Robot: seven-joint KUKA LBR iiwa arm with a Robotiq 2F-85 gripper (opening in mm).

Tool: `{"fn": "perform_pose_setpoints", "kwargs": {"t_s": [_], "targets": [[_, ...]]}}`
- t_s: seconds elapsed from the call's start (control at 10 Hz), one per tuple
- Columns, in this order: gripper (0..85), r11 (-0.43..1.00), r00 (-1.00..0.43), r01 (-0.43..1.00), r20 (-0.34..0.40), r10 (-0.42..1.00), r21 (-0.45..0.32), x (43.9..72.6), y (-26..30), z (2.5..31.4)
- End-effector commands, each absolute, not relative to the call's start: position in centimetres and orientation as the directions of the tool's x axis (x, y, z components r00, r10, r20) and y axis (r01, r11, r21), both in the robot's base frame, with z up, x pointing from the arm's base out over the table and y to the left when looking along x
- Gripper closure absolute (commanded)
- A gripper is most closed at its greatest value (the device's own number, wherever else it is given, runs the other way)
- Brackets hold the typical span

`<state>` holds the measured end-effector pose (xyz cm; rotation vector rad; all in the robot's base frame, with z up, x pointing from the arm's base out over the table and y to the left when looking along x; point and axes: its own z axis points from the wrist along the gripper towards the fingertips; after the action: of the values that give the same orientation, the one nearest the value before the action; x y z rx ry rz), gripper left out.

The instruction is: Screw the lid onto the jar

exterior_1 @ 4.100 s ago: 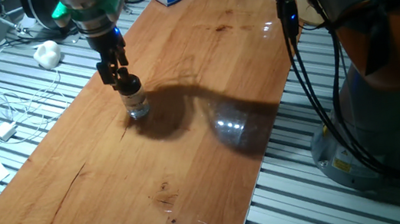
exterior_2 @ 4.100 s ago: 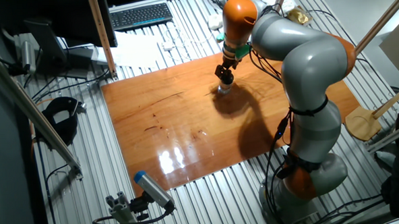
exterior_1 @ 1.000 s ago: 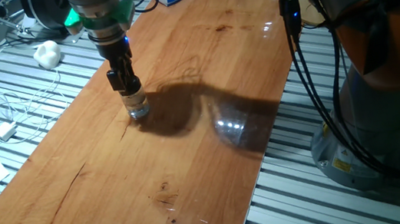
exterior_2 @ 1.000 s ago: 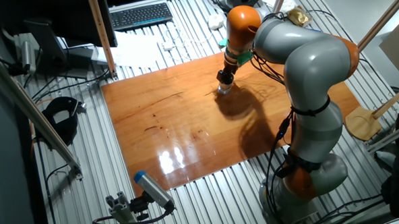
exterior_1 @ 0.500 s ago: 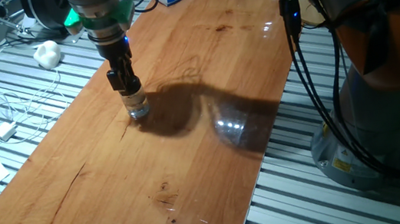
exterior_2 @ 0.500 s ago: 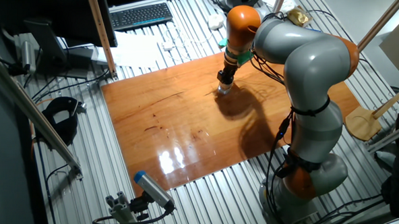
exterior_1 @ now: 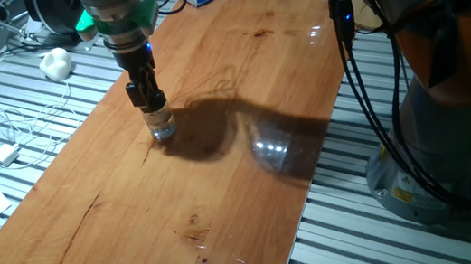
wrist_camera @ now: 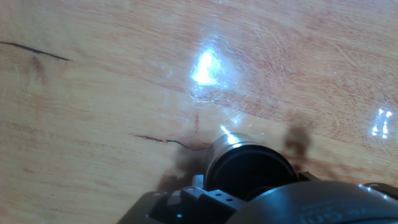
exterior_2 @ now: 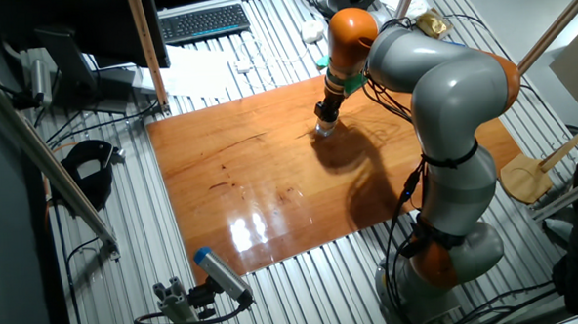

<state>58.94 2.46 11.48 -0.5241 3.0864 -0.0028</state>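
Gripper [exterior_1: 150,100] points straight down over the jar [exterior_1: 161,126], which stands upright on the wooden table [exterior_1: 250,176] near its left edge in one fixed view; the black fingers [exterior_1: 144,87] look pinched together on the lid [exterior_1: 156,109], which sits on top of the jar; lid is mostly hidden by the fingers there, so thread engagement can't be judged; the other fixed view shows the same stack, gripper [exterior_2: 324,119] directly above the jar [exterior_2: 324,132], at the far side of the table [exterior_2: 261,192]; hand view: dark round lid [wrist_camera: 250,172] fills the lower centre, ringed by the jar's clear rim, gripper body across the bottom edge; white lumpy object [exterior_1: 55,63] lies off the table on the slatted bench, well apart.
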Motion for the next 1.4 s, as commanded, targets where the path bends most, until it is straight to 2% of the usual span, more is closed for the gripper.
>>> {"fn": "perform_pose_setpoints", "kwargs": {"t_s": [0.0,1.1,1.2,1.3], "targets": [[17.0,0.944,-0.944,-0.330,-0.012,-0.330,-0.004,58.94,2.46,11.48],[17.0,0.940,-0.940,-0.340,-0.013,-0.340,0.002,58.97,2.58,11.51],[34.0,0.940,-0.940,-0.340,-0.013,-0.340,0.002,58.97,2.59,11.51],[34.0,0.940,-0.940,-0.342,-0.013,-0.342,0.002,58.97,2.58,11.50]]}}
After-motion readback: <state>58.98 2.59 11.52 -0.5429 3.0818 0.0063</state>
